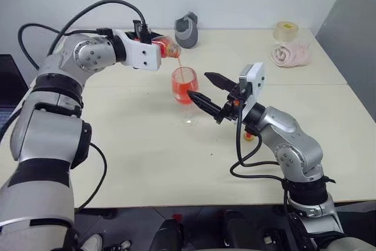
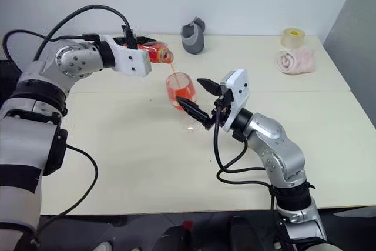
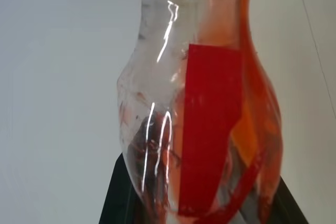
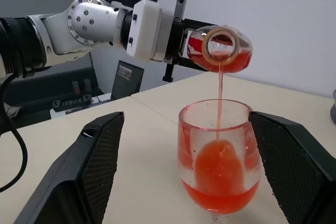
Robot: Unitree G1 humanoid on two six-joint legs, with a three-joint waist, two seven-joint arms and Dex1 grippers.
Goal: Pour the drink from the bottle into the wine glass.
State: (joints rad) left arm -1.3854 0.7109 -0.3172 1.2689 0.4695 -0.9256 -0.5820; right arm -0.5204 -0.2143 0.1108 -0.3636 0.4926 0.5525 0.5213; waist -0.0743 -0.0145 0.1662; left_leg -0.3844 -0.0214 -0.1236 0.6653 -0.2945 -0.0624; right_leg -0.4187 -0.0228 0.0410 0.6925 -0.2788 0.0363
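Note:
My left gripper (image 1: 154, 42) is shut on the bottle (image 1: 167, 47), a small clear bottle with a red label (image 3: 207, 129), held tipped with its open mouth over the wine glass (image 1: 185, 86). A thin stream of the red drink (image 4: 219, 93) falls from the mouth into the bowl, and drink (image 4: 218, 187) lies in the bottom of the bowl. The glass stands upright on the table (image 1: 147, 163). My right gripper (image 1: 197, 84) is open, with one black finger on each side of the bowl. One finger (image 4: 283, 156) is at the glass wall; the other (image 4: 100, 156) stands clear of it.
A grey holder (image 1: 187, 29) stands at the back of the table. At the back right lie a pink cloth (image 1: 289, 54) and a roll of tape (image 1: 286, 29). A small yellow-and-red object (image 1: 249, 136) lies by my right forearm. A dark laptop (image 1: 9, 86) is at the far left.

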